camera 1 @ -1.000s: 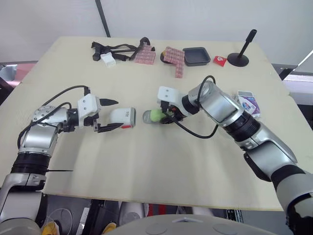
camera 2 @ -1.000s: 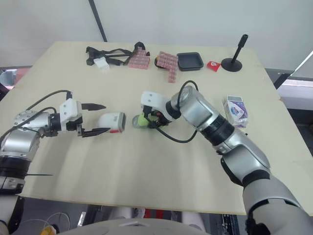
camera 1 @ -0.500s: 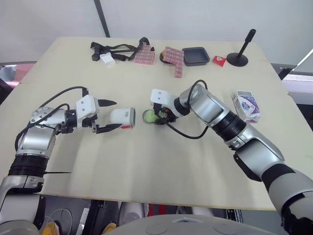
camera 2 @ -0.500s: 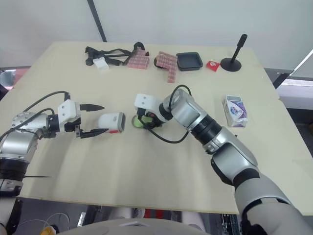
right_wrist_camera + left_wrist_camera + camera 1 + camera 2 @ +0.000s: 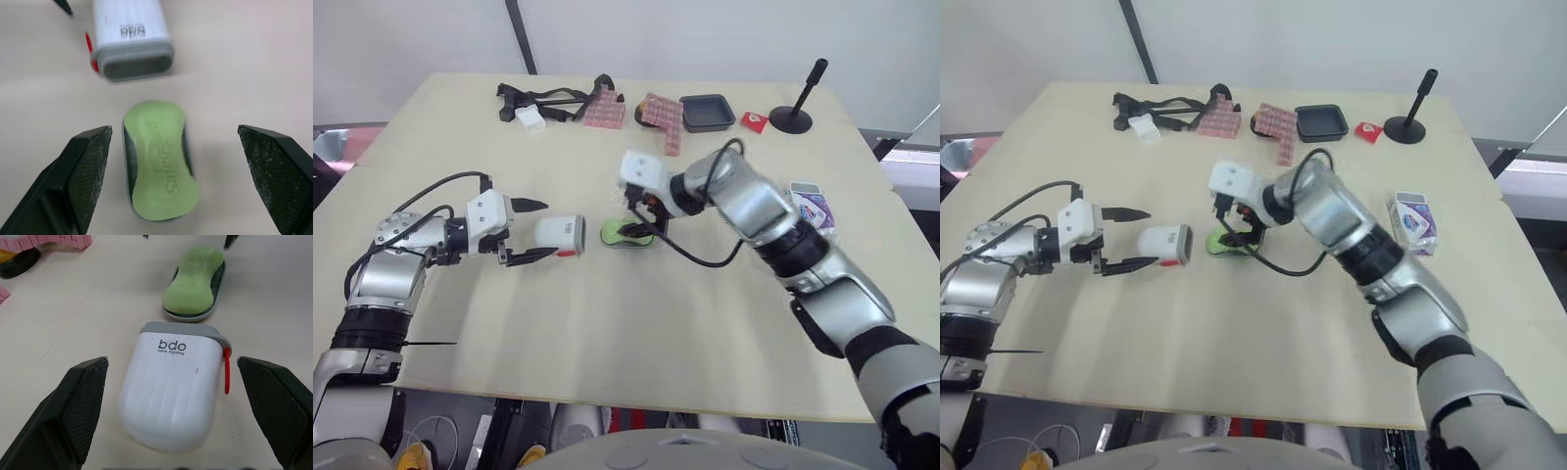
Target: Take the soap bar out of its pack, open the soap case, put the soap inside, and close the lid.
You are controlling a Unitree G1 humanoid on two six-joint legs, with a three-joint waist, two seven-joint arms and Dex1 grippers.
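Left gripper open astride soap case, right gripper open over soap; I'd slide it squarely toward 9 o'clock.

1. The soap bar is lime green, lying on a dark grey base.
2. The soap case is white with a grey band and a red tab.
3. The pack, at three o'clock from the soap bar, is white and purple.
4. The table is pale beige.

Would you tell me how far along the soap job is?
Done: the green soap bar lies unpacked on the dark grey base, its purple-and-white pack set aside. In hand: nothing; right gripper open above the soap, left gripper open around the white plastic case. Left: closing the case.
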